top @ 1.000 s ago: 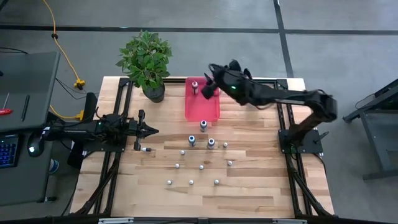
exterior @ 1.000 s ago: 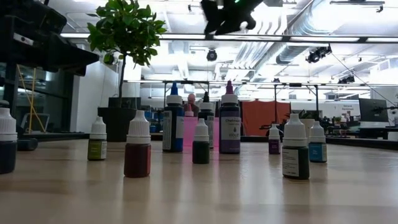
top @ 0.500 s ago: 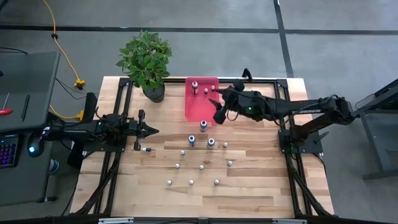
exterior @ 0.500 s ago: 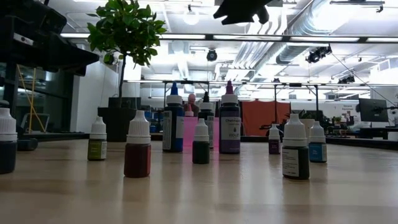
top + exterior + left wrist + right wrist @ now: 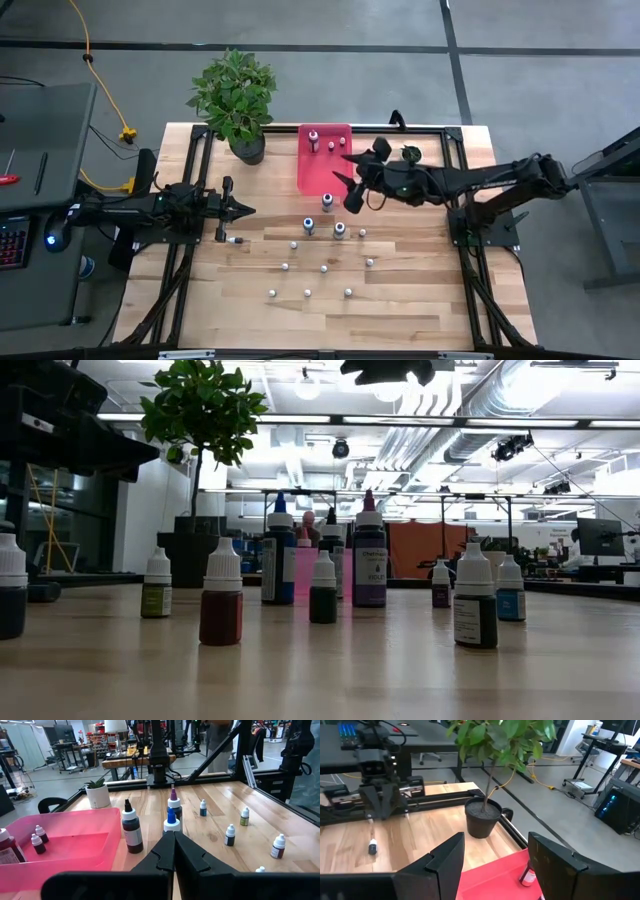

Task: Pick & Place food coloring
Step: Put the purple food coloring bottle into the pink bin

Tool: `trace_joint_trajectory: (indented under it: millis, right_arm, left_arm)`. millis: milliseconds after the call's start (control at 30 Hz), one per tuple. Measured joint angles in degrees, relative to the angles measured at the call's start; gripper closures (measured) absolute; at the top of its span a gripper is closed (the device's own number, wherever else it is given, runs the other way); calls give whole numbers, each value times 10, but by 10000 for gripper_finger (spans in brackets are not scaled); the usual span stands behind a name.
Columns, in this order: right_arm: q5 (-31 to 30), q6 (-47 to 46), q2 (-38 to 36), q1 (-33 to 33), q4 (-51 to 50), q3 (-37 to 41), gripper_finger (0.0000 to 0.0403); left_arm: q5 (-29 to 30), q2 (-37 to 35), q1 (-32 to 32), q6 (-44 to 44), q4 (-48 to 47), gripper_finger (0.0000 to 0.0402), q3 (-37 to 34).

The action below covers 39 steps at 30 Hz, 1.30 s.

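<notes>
Food coloring bottles [image 5: 323, 268] stand scattered over the middle of the wooden table [image 5: 400, 310], all upright except one lying on its side [image 5: 238, 241] just in front of the left gripper. Three taller bottles [image 5: 327, 202] stand in a loose group near the front edge of the pink tray [image 5: 318, 172], and the small white-capped ones spread out beyond them toward the near side of the table. At least three bottles already stand in the tray: a larger one [image 5: 313, 139] at its far end and two tiny ones [image 5: 39, 839] beside it. In the low view the bottles show red [image 5: 221, 607], green [image 5: 323, 595], blue [image 5: 279, 565] and purple [image 5: 369, 565] bodies.

The right gripper [image 5: 343, 190] hangs in the air over the tray's right front corner, close to the tall bottles, with its two fingers [image 5: 442, 862] spread wide and nothing between them. From its wrist view the tray's edge and one bottle [image 5: 528, 875] in it show between the fingers, with the plant in a black pot [image 5: 483, 817] beyond.

The left gripper [image 5: 245, 211] rests low at the table's left side, pointing toward the middle, its fingers [image 5: 172, 852] pressed together and holding nothing. A small white pot with a green plant [image 5: 98, 794] stands at the far edge in its wrist view. The leafy plant [image 5: 236, 100] stands at the table's back edge, left of the tray.
</notes>
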<state>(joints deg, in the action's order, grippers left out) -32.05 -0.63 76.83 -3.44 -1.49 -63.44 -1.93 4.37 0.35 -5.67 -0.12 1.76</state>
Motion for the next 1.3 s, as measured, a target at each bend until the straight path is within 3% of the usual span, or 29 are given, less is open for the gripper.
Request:
trace_joint_trajectory:
  millis: [200, 400, 700, 833, 1133, 1300]
  right_arm:
    - [3, 8, 1, -17, -25, -23, 195]
    - [17, -19, 44, -21, -132, -86, 195]
    - [167, -21, 176, -25, -207, -225, 195]
    - [190, -22, 219, -28, -230, -272, 195]
    - [193, -125, 229, -33, -388, -287, 195]
    - [263, -176, 229, -35, -499, -287, 195]
  left_arm:
    - [0, 0, 0, 0, 0, 401, 0]
    - [0, 0, 0, 0, 0, 401, 0]
    - [0, 0, 0, 0, 0, 401, 0]
    - [0, 0, 0, 0, 0, 401, 0]
    - [0, 0, 0, 0, 0, 401, 0]
    - [0, 0, 0, 0, 0, 401, 0]
